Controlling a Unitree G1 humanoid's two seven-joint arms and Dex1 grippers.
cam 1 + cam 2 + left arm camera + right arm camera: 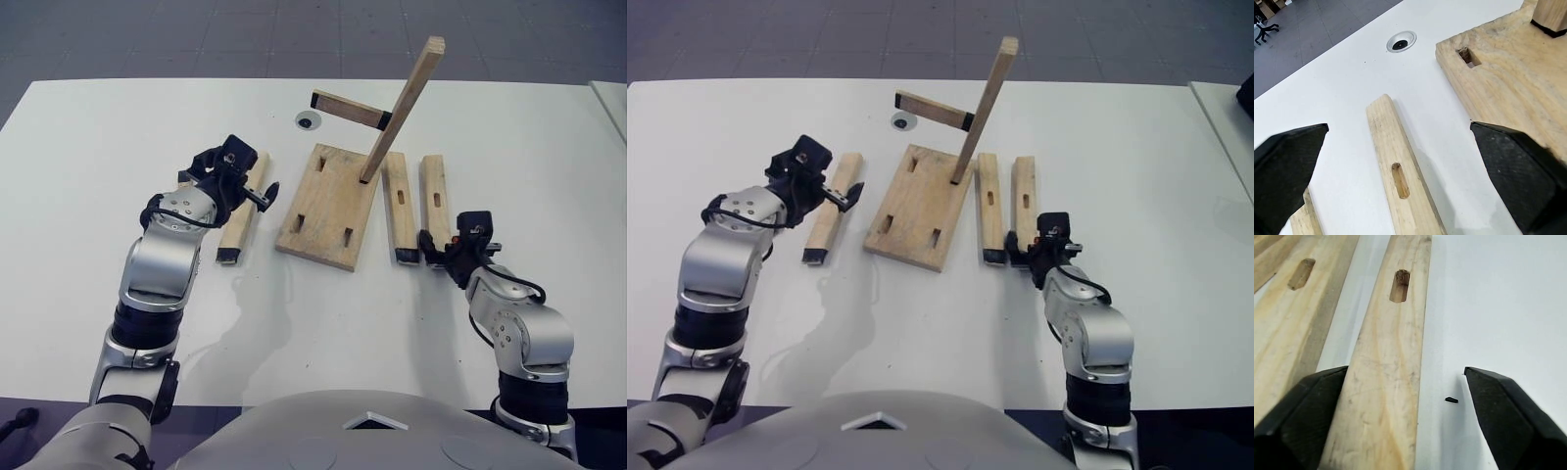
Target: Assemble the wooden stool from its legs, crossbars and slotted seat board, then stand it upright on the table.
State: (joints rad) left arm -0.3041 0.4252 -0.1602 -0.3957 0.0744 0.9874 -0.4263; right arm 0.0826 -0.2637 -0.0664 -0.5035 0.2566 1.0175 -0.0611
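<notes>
The slotted seat board lies flat mid-table. A standing leg is planted, tilted, at its far right corner, and a crossbar juts from that leg toward my left. Just right of the board lie an inner leg and an outer leg, side by side. My right gripper sits at the outer one's near end — fingers apart, wood between them, a gap on one side. A fourth leg lies left of the board; my left gripper hovers over it, spread wide. A round grommet sits in the white table beyond.
</notes>
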